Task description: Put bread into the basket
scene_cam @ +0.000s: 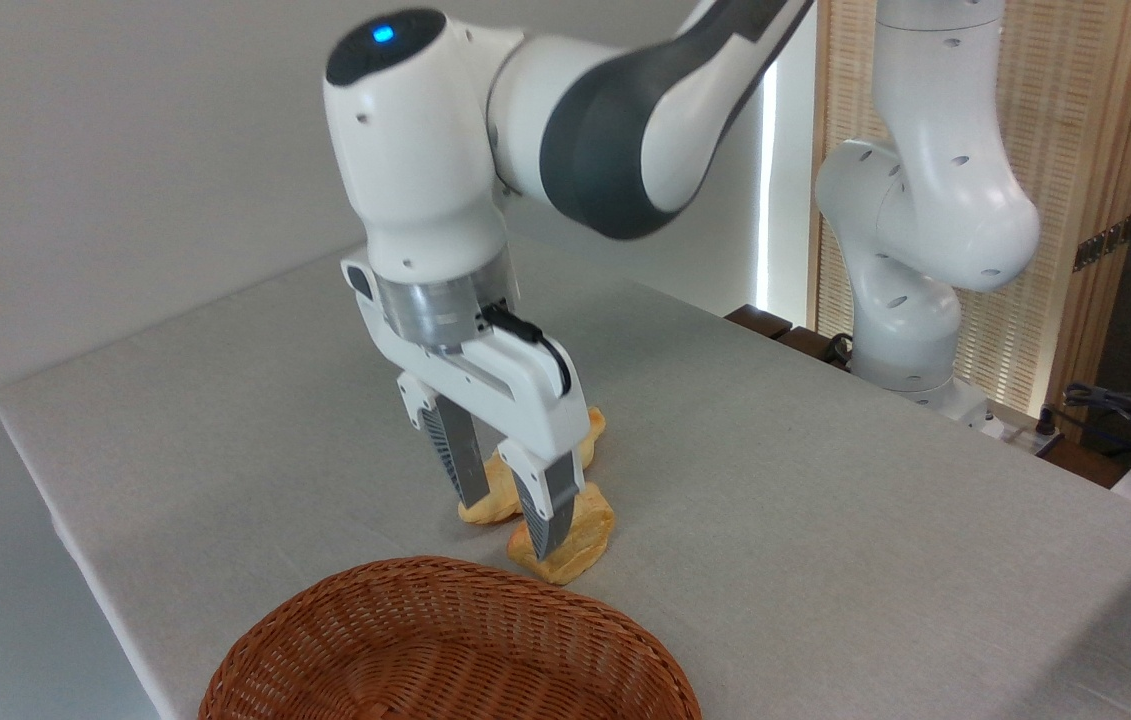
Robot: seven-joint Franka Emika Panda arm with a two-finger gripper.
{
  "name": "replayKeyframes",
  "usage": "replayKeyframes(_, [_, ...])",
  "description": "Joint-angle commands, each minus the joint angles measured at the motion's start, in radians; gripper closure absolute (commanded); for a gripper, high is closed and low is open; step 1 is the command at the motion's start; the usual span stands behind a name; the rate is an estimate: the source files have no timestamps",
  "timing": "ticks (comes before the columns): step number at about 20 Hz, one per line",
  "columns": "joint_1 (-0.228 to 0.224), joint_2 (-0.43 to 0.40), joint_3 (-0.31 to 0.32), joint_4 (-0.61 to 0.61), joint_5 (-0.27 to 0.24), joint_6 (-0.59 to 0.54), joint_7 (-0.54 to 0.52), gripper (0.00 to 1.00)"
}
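The bread (585,535), a short chunky golden-orange piece, lies on the grey table just beyond the basket. The reddish-brown wicker basket (565,610) sits at the bottom edge of the view, partly cut off and with nothing in the part that shows. My gripper (507,528) points down over the two bread pieces, open. Its nearer fingertip covers the bread's left end, and its further finger stands in front of the longer loaf. Whether the fingers touch either piece cannot be told.
A longer golden loaf (497,502) lies right behind the bread, nearly touching it and running back to the right. The arm's white base (910,330) stands at the table's far right, with cables and a dark pot beside it. The table's left edge is close.
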Motion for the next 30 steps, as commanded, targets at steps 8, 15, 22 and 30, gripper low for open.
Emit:
replayKeyframes(8, [-0.003, -0.034, 0.008, -0.118, 0.033, -0.012, 0.04, 0.0])
replayKeyframes(15, [-0.002, -0.032, 0.01, -0.126, 0.033, -0.009, 0.069, 0.66])
replayKeyframes(22, [-0.002, -0.029, 0.011, -0.126, 0.033, -0.004, 0.069, 0.64])
replayKeyframes(30, [-0.003, -0.035, 0.011, -0.119, 0.031, -0.009, 0.069, 0.63])
